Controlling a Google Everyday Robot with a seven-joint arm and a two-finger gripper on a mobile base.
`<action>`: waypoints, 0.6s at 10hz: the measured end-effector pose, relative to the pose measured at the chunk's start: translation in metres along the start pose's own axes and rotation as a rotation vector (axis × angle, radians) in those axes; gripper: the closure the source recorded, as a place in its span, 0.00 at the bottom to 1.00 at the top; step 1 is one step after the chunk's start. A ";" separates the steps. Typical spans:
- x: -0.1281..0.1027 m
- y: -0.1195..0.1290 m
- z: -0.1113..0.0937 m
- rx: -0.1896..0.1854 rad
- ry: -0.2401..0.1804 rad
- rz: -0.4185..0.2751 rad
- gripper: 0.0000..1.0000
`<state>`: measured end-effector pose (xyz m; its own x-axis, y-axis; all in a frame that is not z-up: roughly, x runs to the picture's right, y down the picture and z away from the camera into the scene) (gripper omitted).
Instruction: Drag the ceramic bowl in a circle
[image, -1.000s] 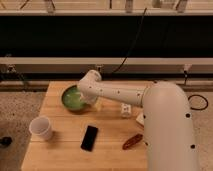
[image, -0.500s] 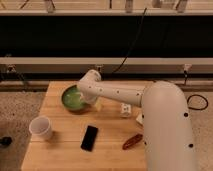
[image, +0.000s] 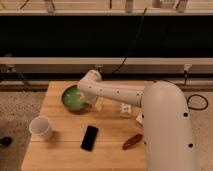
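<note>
Starting at the near edge of the wooden tabletop (image: 60, 152), a black phone (image: 90, 137) lies flat about midway along it, long side running near to far and tilted slightly. Just to its right rests a slim red-brown object (image: 132, 141), angled, with its right end close to the robot arm (image: 165, 120), whose thick white body fills the near right corner and hides that part of the wood. A white cup (image: 41, 128) stands upright near the left edge, apart from the phone and a little farther in.

Toward the middle of the tabletop, a small white object (image: 126, 110) sits just below the arm's forearm; what it is cannot be told. The forearm stretches leftward from the white body across the far half of the wood.

Closer to the far edge, toward the far left corner, sits the ceramic bowl (image: 72, 97), round, shallow and glossy green, upright and resting on the wood. It is well apart from the cup. The gripper (image: 90, 99) hangs down from the arm's wrist at the bowl's right rim, touching or overlapping it as seen from here. How wide the gripper stands, and whether it has hold of the rim, cannot be told.

Beyond the far edge lies speckled floor (image: 20, 107), then a pale horizontal rail (image: 50, 62) before a dark wall, with a black cable (image: 131, 47) dropping down to it.
</note>
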<state>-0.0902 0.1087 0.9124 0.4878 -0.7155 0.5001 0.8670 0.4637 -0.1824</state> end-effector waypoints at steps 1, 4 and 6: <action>0.000 0.001 0.000 0.000 0.001 0.002 0.20; 0.001 0.001 0.001 -0.003 0.002 0.003 0.20; 0.001 0.002 0.002 -0.004 0.003 0.004 0.20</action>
<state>-0.0884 0.1102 0.9146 0.4918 -0.7149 0.4971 0.8653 0.4646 -0.1880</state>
